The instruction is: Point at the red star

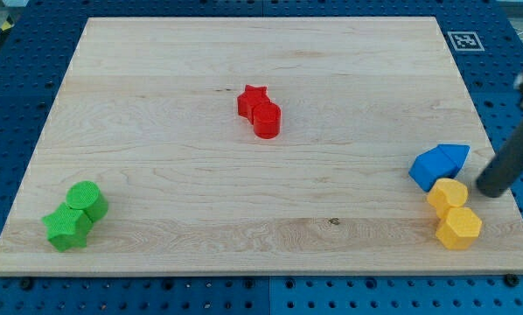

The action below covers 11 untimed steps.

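The red star [252,100] lies near the middle of the wooden board [156,105], touching a red round block [267,120] at its lower right. My rod comes in from the view's right edge, and my tip [488,187] sits at the board's right side, just right of the blue blocks [438,164] and the yellow blocks [453,213]. The tip is far to the right of the red star and touches no block that I can see.
Two blue blocks sit together at the right. Two yellow blocks sit below them, near the board's lower right corner. A green round block [87,199] and a green star [66,227] sit together at the lower left.
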Available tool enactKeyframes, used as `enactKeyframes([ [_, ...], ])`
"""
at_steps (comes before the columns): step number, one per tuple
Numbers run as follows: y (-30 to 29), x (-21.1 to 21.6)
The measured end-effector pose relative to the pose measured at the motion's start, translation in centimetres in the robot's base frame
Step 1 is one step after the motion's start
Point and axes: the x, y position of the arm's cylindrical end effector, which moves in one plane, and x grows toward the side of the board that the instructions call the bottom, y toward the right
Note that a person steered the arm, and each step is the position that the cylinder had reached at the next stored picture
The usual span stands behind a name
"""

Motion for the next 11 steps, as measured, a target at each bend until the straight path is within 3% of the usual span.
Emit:
enactKeyframes([
  [2,2.4,-11.5],
  [4,-6.5,-19.8],
  [8,-29.5,-25.0],
  [9,-32.6,-23.4],
  [11,-33.2,-19.1],
])
